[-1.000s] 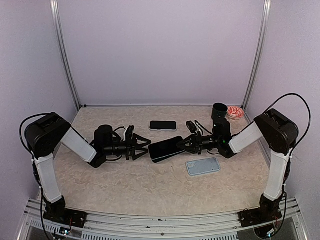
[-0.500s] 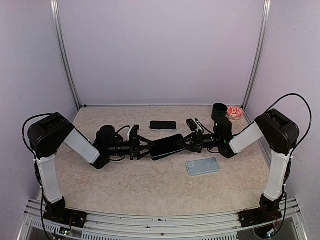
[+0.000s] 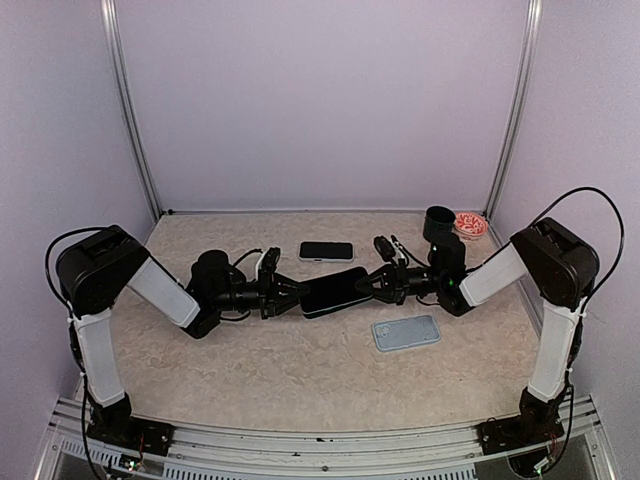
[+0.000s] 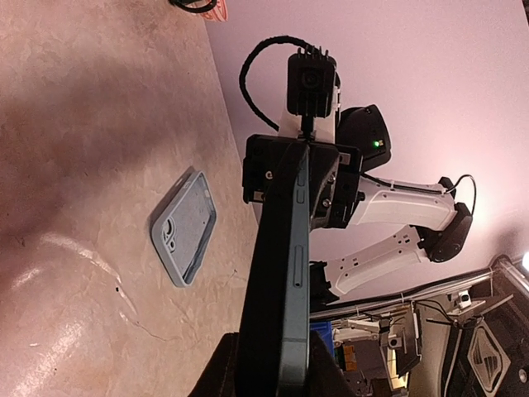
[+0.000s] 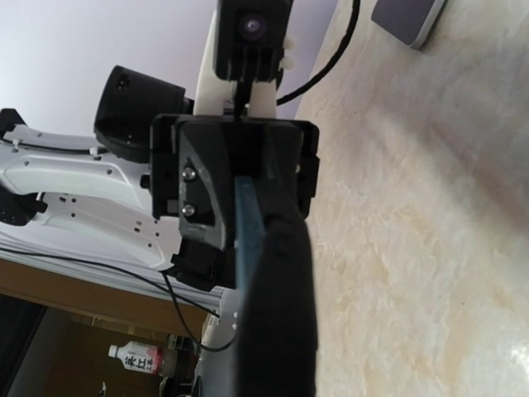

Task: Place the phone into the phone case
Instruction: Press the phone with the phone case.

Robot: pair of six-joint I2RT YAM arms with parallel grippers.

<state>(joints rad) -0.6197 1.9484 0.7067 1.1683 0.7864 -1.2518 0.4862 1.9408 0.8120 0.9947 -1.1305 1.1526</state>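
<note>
A dark phone (image 3: pixel 335 291) is held roughly flat above the table between the two arms. My left gripper (image 3: pixel 295 293) is shut on its left end; in the left wrist view both fingers press the phone (image 4: pixel 285 273) at the bottom of the frame (image 4: pixel 273 364). My right gripper (image 3: pixel 375 285) is shut on the phone's right end, and its wrist view shows the blue-grey phone edge (image 5: pixel 246 223) running between its jaws (image 5: pixel 264 248). The grey phone case (image 3: pixel 406 332) lies open side up on the table, to the front right of the phone, also visible as the case (image 4: pixel 183 227) below the phone.
A second dark phone (image 3: pixel 327 250) lies flat behind the held one. A black cup (image 3: pixel 439 222) and a red-and-white bowl (image 3: pixel 469 223) stand at the back right corner. Lilac walls close the table on three sides.
My left gripper moved right to the phone's free end and closed its jaws onto it. The right gripper kept its hold, with the phone raised slightly.
</note>
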